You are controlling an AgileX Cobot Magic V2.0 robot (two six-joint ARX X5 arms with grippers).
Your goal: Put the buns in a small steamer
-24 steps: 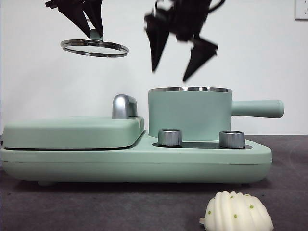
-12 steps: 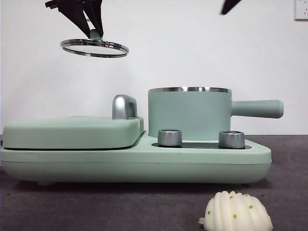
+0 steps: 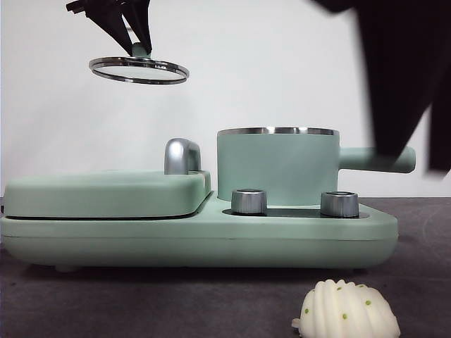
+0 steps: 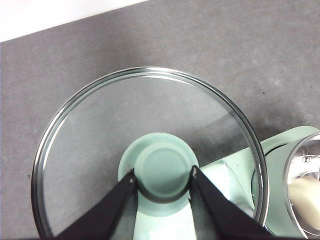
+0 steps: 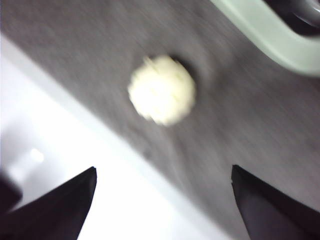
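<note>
My left gripper (image 3: 139, 46) is shut on the green knob (image 4: 162, 170) of the glass lid (image 3: 139, 70) and holds it high above the flat griddle. The mint-green small steamer (image 3: 276, 165) stands open on the base, handle to the right. In the left wrist view a cream bun (image 4: 306, 200) lies inside its steel rim (image 4: 289, 165). The ridged white bun (image 3: 348, 310) with green specks lies on the table in front of the base; it also shows blurred in the right wrist view (image 5: 161, 90). My right gripper (image 5: 162, 172) is open above it. The right arm (image 3: 402, 70) is the big dark shape at the right.
The steamer stands on a mint-green cooker base (image 3: 197, 239) with two steel knobs (image 3: 249, 201). A closed flat griddle (image 3: 106, 193) with a steel hinge knob (image 3: 182, 155) fills its left half. The dark table's pale edge (image 5: 100, 130) runs close to the shell bun.
The right arm left the space above the steamer, went up out of view, and now comes down large and blurred at the right. The left gripper and lid have not moved.
</note>
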